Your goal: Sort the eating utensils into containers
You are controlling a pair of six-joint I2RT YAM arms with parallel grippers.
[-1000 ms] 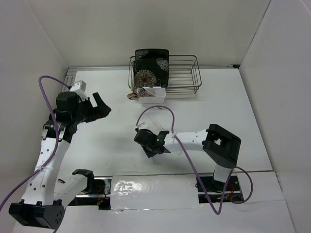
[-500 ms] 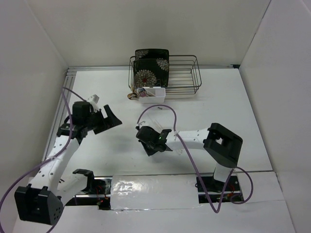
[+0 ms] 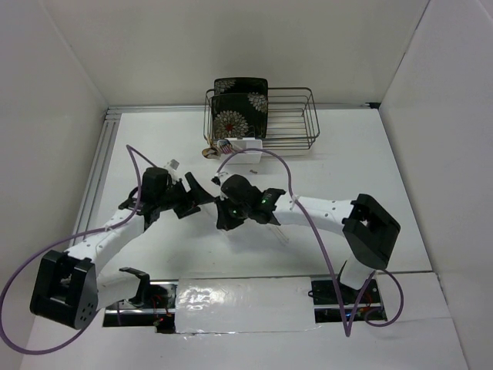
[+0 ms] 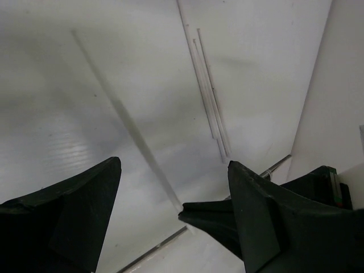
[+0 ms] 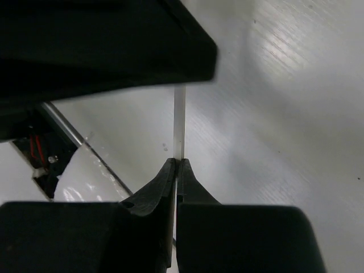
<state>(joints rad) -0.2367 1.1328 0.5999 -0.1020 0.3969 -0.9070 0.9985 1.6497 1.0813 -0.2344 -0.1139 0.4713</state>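
Note:
My right gripper is shut on a pale slender chopstick above the white table; from above, that gripper is near the middle. In the left wrist view the same chopstick runs diagonally between the spread fingers of my left gripper, ending at the right gripper's dark tip. The left gripper stands open just left of the right one, and I see no contact with the stick. A small white tub with several utensils in it sits in front of the wire rack.
The dark wire rack stands at the back of the table with a black floral plate upright in its left end. Metal rails run along the left table edge. White walls close in both sides.
The right gripper closed on the chopstick and carried it up and left. The left arm swung right to meet it, its open fingers now on either side of the stick and slightly narrower.

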